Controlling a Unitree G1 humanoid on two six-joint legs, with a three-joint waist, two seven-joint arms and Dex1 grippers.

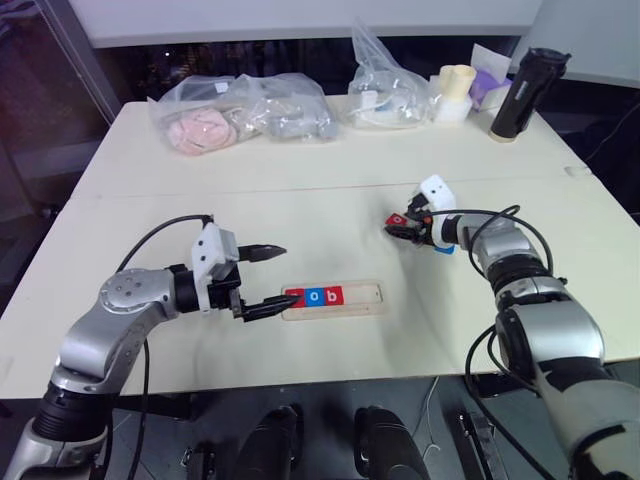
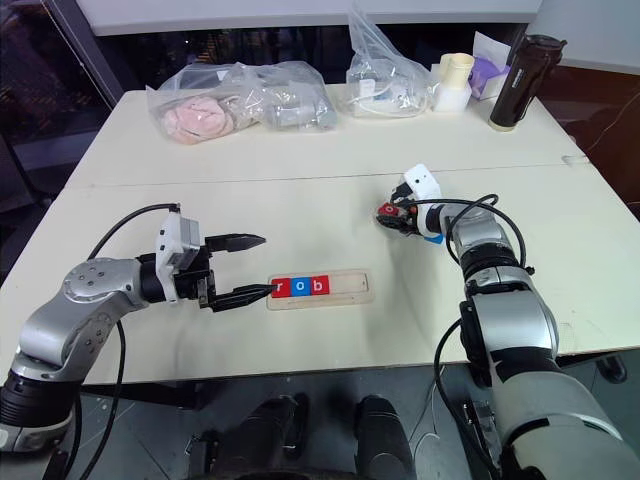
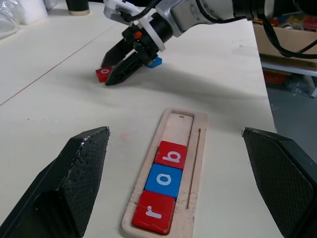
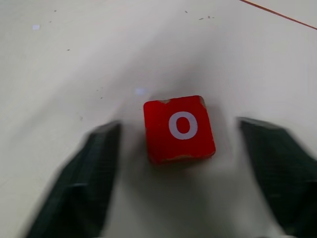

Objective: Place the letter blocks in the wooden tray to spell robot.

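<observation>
At centre right of bench (image 1: 330, 190), right gripper (image 4: 181, 163) jaws part-open around red o block (image 4: 179, 129), not touching. Left gripper (image 1: 272, 280) jaws wide beside wooden tray (image 1: 365, 297) holding r, o, b.

red "o" block (image 4: 179, 129), white letter; pale wooden tray (image 3: 195, 130).
</observation>
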